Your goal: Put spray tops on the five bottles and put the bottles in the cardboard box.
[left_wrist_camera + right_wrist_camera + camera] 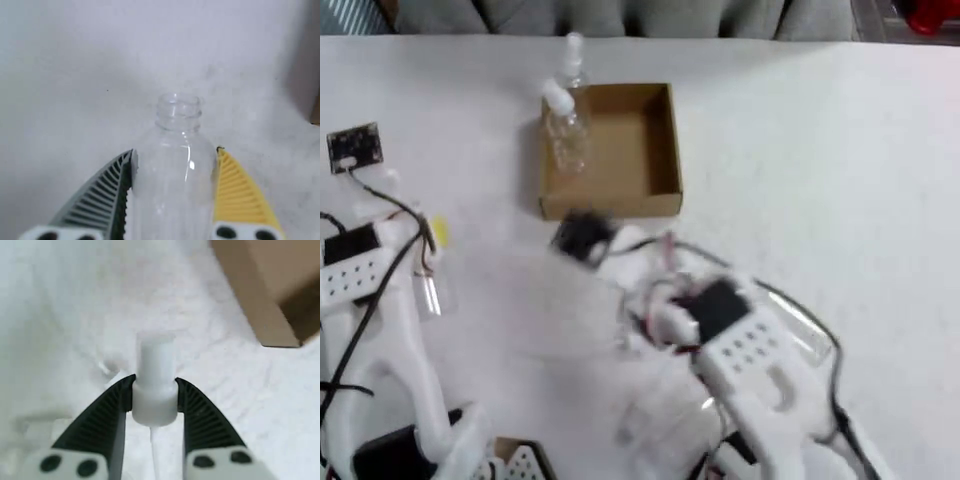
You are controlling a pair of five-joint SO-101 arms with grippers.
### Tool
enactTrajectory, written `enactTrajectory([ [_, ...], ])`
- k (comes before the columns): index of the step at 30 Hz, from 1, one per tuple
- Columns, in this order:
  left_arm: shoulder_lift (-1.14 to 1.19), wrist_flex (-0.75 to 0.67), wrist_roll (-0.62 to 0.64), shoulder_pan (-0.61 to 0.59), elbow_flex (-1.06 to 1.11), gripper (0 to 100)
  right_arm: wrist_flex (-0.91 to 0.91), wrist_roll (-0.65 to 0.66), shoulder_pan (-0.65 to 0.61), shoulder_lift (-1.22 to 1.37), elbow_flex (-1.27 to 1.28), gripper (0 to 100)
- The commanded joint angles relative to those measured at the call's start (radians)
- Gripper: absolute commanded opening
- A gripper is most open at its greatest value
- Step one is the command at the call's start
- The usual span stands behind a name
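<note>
My left gripper (175, 152) is shut on a clear bottle (174, 165) with an open neck and no top, held between its grey and yellow fingers. In the high view this bottle (428, 291) is at the table's left, by the left arm. My right gripper (155, 387) is shut on a white spray top (155, 390), its stem pointing back between the black fingers, a short way from a corner of the cardboard box (265, 290). The box (655, 140) stands at the table's middle back. Two bottles with spray tops (565, 125) stand along its left side.
The right arm (740, 340) reaches across the front middle of the table toward the box's front wall. The small dark circuit board (355, 146) with a cable at the far left is the left arm's wrist camera. What looks like a clear bottle (805, 335) lies beside the right arm.
</note>
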Motion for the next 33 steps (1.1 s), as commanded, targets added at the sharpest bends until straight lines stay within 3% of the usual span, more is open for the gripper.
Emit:
enactTrajectory([
  [1,-0.005,0.095,0.009,0.050,-0.130,2,0.096,-0.120,0.136,-0.157,-0.118,1.5],
  [9,-0.188,0.192,0.008,0.143,-0.143,2,0.116,-0.189,0.341,-0.414,-0.020,1.5],
  [17,-0.544,0.052,0.005,0.300,0.049,2,-0.249,-0.199,0.610,-0.691,0.262,1.5],
  [20,-0.638,-0.017,0.008,0.374,0.123,2,-0.357,-0.311,0.667,-0.723,0.313,1.5],
  [24,-0.750,-0.146,0.008,0.486,0.232,2,-0.501,-0.523,0.697,-0.723,0.318,1.5],
  [33,-1.038,-0.489,0.002,0.654,0.529,2,-0.863,-0.615,0.602,-0.723,0.315,1.5],
])
